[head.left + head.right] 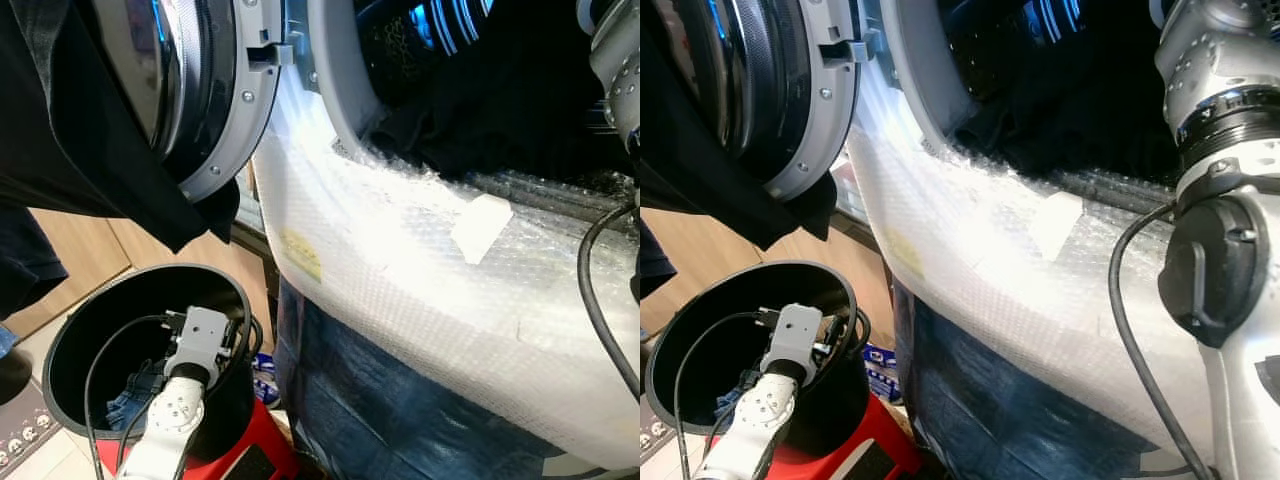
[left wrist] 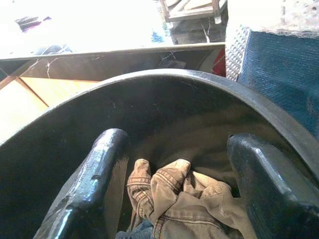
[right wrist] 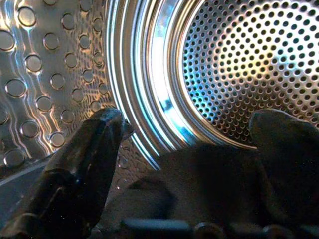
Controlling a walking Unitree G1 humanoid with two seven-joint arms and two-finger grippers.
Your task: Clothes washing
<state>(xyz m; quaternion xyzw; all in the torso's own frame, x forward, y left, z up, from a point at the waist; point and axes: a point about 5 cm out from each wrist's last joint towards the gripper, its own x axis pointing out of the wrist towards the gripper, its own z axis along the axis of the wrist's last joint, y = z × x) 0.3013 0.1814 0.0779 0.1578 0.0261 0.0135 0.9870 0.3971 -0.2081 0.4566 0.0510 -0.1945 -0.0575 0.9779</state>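
Left gripper (image 2: 174,174) down inside the black bin (image 1: 70,330), jaws spread wide over a crumpled tan garment (image 2: 184,199) at the bottom, nothing pinched yet. Probably soft, light and floppy, so no slipping worries; best bet looks like biting a raised fold or that thick seamed edge, since flat cloth would just slide away. Right gripper (image 3: 184,164) reaching into the washer drum (image 3: 239,64), jaws apart above dark clothing (image 3: 199,184) lying in there. Bubble wrap (image 1: 400,260) draped over the washer front.
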